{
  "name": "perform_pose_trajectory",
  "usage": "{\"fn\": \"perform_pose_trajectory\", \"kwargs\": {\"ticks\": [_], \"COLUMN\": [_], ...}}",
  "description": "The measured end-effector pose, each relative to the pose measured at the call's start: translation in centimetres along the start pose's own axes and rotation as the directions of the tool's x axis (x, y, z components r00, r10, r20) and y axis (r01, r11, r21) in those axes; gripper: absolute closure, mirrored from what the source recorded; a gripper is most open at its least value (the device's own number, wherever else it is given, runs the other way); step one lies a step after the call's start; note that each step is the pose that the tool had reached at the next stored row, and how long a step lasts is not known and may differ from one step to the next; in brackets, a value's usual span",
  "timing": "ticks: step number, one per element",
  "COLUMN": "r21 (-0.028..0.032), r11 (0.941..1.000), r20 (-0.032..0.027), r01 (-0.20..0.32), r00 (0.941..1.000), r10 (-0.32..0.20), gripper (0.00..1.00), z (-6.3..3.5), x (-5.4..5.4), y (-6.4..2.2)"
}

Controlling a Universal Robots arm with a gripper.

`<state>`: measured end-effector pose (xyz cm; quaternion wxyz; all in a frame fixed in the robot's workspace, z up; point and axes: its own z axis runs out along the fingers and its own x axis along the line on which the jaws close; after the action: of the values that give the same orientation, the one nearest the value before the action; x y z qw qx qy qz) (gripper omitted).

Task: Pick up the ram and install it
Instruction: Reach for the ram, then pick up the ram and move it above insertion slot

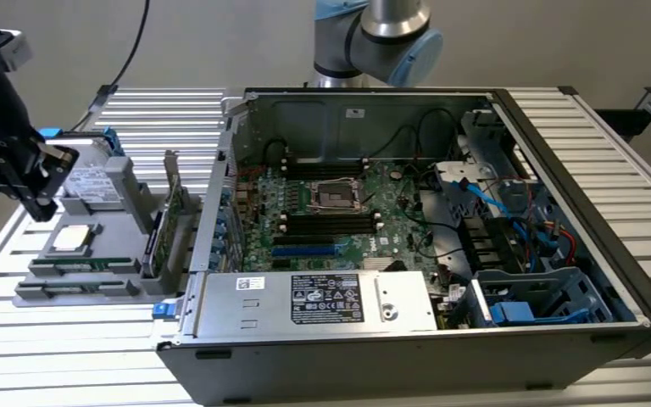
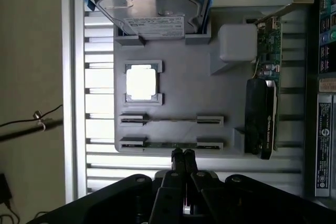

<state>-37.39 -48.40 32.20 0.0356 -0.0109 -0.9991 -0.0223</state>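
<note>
Wrist view puts the fingers (image 2: 177,157) pressed together with nothing between them, their tips just off the edge of the grey parts tray (image 2: 199,87). The exterior view shows them (image 1: 41,205) hanging above that tray, not touching it.

The ram (image 2: 170,145) lies on edge in the tray's slot holder nearest the fingers, a thin green strip between two end brackets. The holder next to it, further into the tray, holds another ram stick. Beyond that sits a processor (image 2: 142,82), then the hard drive (image 2: 152,3) at the tray's far end. The expansion card (image 2: 261,114) stands along one side of the tray.

By my reading this is the approach for the pick: nothing is lifted and the ram is untouched. A grasp would call for the fingers to part, line up across the stick's thin edge near its middle, and come down square so that neither tip lands on a bracket. The open computer case (image 1: 597,170) sits beside the tray on the slatted tabletop (image 1: 77,356), its memory slots (image 1: 325,225) exposed.
</note>
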Motion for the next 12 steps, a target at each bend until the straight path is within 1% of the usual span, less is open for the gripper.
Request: {"fn": "perform_pose_trajectory", "kwargs": {"ticks": [3,12], "r21": [0.0002,0.0001], "r11": [1.0000,1.0000], "r20": [-0.0001,0.0000], "r01": [0.002,0.002], "r00": [1.0000,1.0000], "r10": [-0.002,-0.002], "gripper": [0.90,0.90], "z": [0.25,0.26], "x": [0.06,0.07], "y": [-0.02,-0.01]}}
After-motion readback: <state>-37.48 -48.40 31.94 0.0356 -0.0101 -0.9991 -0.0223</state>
